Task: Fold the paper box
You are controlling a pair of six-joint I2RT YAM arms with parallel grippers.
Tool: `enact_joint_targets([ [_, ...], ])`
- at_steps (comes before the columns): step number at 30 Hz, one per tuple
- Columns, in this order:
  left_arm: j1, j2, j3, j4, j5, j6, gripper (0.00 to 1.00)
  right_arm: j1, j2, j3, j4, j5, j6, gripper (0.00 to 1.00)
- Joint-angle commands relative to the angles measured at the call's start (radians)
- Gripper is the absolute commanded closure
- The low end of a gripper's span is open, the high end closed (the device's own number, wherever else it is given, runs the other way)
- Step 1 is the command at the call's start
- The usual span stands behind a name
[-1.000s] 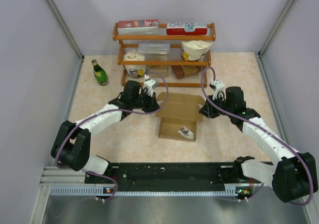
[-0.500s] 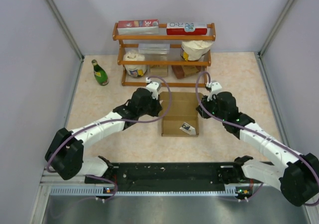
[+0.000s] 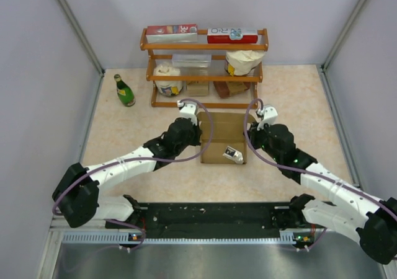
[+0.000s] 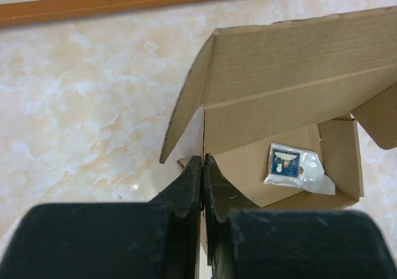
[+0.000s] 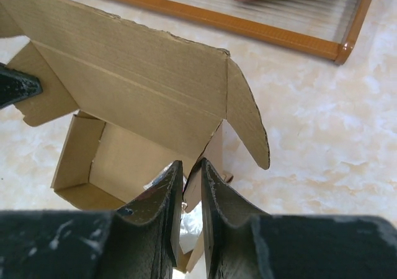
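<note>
The paper box (image 3: 221, 130) is plain brown cardboard lying between the two arms, its tray open upward and its lid panel (image 4: 298, 74) raised at the back with an ear flap at each end. A small clear packet (image 4: 293, 167) with a blue picture lies inside it. My left gripper (image 3: 198, 139) is shut at the box's left side wall, and in the left wrist view the fingertips (image 4: 196, 167) meet at that thin edge. My right gripper (image 3: 249, 139) is closed on the right side wall (image 5: 214, 149), whose cardboard stands between the fingers (image 5: 166, 186).
A wooden shelf rack (image 3: 205, 74) stands behind the box, holding red-and-white cartons, white tubs and small brown blocks. A green bottle (image 3: 124, 90) stands at the back left. Grey walls close in the table on three sides.
Both grippers have risen a little at the box's side walls. The box has slid back toward the rack, and its sides and lid now stand more upright.
</note>
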Motion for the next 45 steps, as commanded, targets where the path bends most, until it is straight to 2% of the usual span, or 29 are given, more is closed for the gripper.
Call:
enact_joint_targets([
  [1, -0.040, -0.015, -0.005, 0.153, -0.067, -0.080, 0.94, 0.034, -0.031, -0.033, 0.126, 0.033, 0.008, 0.84],
  [11, -0.149, 0.054, -0.044, 0.247, -0.163, -0.153, 0.86, 0.054, -0.083, -0.139, 0.170, 0.080, 0.017, 0.84],
  [24, -0.225, 0.076, -0.111, 0.300, -0.241, -0.193, 0.86, 0.108, -0.201, -0.271, 0.213, 0.115, 0.012, 0.85],
  [35, -0.330, 0.056, -0.200, 0.377, -0.341, -0.224, 0.88, 0.189, -0.274, -0.325, 0.160, 0.183, 0.038, 0.86],
  [45, -0.412, 0.047, -0.240, 0.360, -0.423, -0.275, 0.88, 0.249, -0.399, -0.372, 0.048, 0.249, 0.112, 0.83],
])
